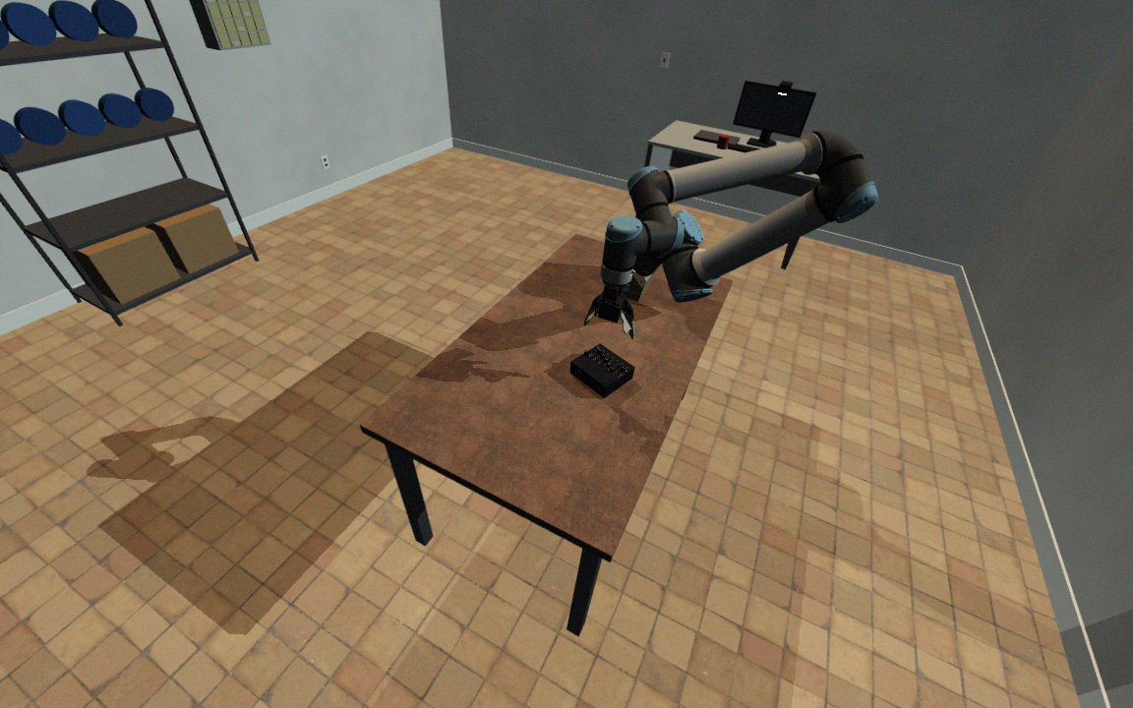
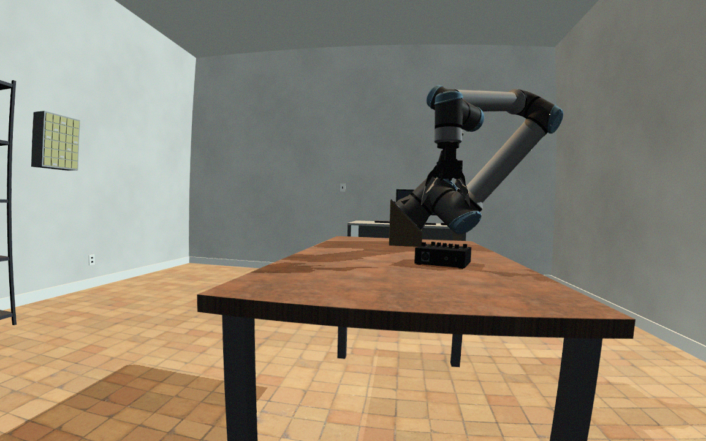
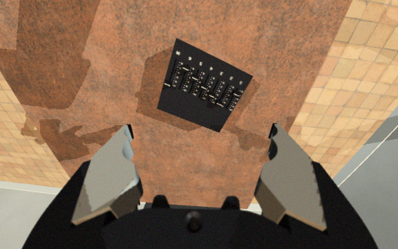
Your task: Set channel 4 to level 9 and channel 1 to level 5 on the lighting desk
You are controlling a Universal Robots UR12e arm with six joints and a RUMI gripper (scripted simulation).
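The lighting desk (image 1: pixel 602 370) is a small black box with a row of several faders, lying on the brown table. It also shows in the exterior view (image 2: pixel 442 255) and in the wrist view (image 3: pixel 204 84), turned at an angle with its white fader caps at different heights. My gripper (image 1: pixel 612 319) hangs above the table just behind the desk, well clear of it. It also shows in the exterior view (image 2: pixel 447 188). In the wrist view the gripper (image 3: pixel 200 138) has its two grey fingers spread wide with nothing between them.
The brown table (image 1: pixel 553 387) stands on a tiled floor. A metal shelf (image 1: pixel 87 149) with blue discs and boxes is at the far left. A small desk with a monitor (image 1: pixel 773 109) stands by the back wall behind the arm.
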